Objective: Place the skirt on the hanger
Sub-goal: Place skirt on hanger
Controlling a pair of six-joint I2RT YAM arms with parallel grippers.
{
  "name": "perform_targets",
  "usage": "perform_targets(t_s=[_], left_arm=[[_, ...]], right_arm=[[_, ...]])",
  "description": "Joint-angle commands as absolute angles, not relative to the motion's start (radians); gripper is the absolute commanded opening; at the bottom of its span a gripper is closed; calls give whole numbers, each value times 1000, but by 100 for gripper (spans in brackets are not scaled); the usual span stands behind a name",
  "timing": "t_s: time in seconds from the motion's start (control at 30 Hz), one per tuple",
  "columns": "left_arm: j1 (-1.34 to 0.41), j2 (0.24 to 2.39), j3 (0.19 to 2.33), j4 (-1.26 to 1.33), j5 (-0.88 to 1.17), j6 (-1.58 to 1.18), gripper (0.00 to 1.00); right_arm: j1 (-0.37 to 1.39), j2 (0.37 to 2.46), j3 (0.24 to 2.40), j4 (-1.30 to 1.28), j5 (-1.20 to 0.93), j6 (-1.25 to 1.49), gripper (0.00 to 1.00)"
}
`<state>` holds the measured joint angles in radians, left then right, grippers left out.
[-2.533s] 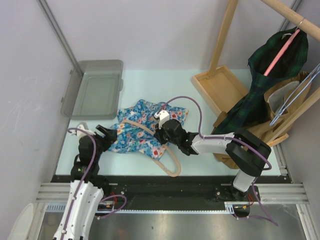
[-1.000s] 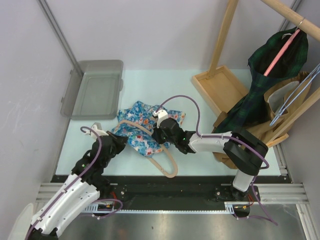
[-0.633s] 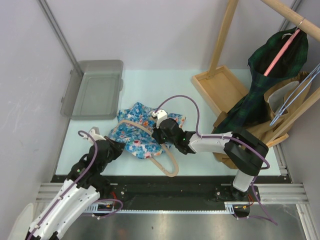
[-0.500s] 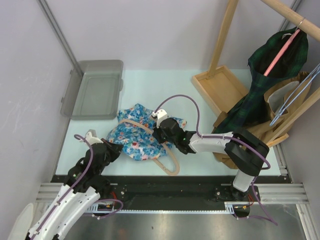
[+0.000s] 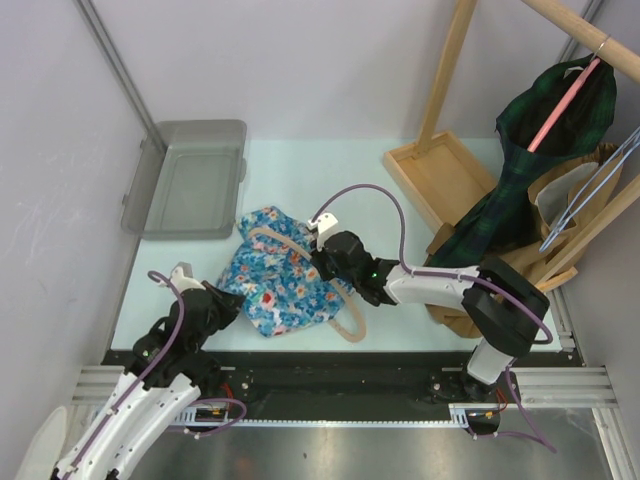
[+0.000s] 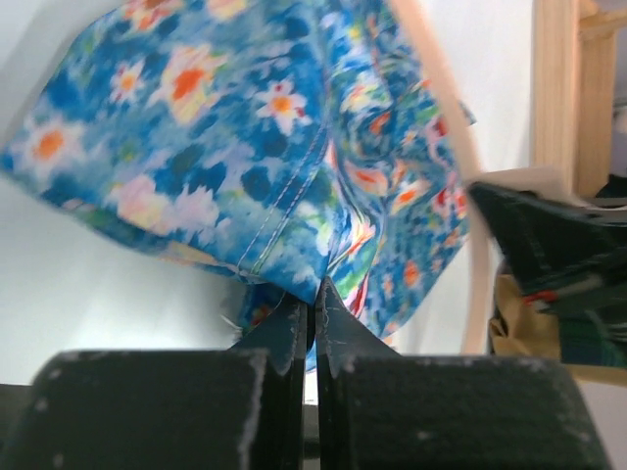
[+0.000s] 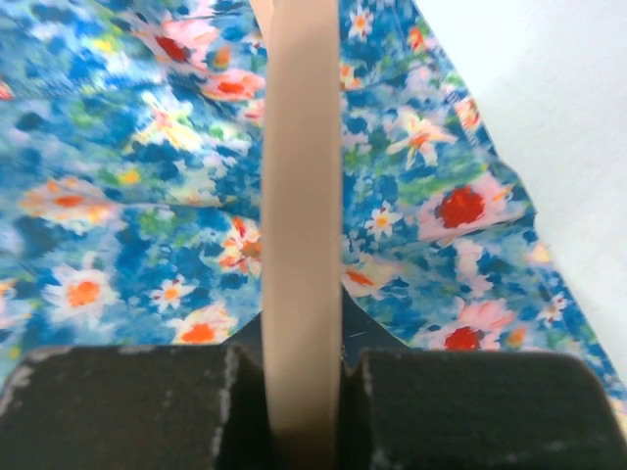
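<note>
With my left jaws pinched shut on a thin fold of the skirt, which lay bunched on the desk beneath the hanger clamped in my right jaws, I feared a harder pull might slip that fold free.

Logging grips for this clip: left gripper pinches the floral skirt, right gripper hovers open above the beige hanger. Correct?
Not quite. The right gripper is shut on the beige hanger, as the right wrist view shows. The left gripper does pinch the floral skirt.
</note>
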<state>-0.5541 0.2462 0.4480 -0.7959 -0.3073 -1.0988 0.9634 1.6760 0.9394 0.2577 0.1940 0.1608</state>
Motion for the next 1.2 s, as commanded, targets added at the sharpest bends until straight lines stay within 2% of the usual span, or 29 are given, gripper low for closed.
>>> perform_targets(t_s=[0.0, 0.47, 0.5, 0.53, 0.57, 0.67, 0.8, 0.9, 1.0, 1.17], left_arm=[[-560, 232, 385, -743, -226, -1092, 0], [-560, 353, 298, -620, -115, -1048, 1], [-560, 363, 287, -608, -110, -1046, 5], [-561, 386, 284, -606, -107, -1049, 15], [-560, 397, 282, -609, -110, -1048, 39], [-560, 400, 308, -627, -136, -1034, 73], [-560, 368, 411, -644, -152, -956, 79], [-560, 399, 436, -623, -59, -914, 80], [-563, 442, 358, -505, 67, -913, 79], [-630, 508, 238, -330, 118, -983, 77]], right_arm=[[963, 1597, 954, 215, 331, 65, 0], [971, 1605, 1005, 222, 377, 2, 0], [973, 1605, 1011, 216, 370, 3, 0], [973, 1611, 1020, 210, 370, 3, 0], [973, 1614, 1032, 204, 370, 3, 0], [973, 1617, 1046, 180, 370, 3, 0], [962, 1629, 1071, 118, 351, 31, 0], [953, 1660, 1123, 66, 344, 51, 0], [950, 1709, 1169, 14, 365, 80, 0], [943, 1724, 1210, -24, 425, 124, 0]])
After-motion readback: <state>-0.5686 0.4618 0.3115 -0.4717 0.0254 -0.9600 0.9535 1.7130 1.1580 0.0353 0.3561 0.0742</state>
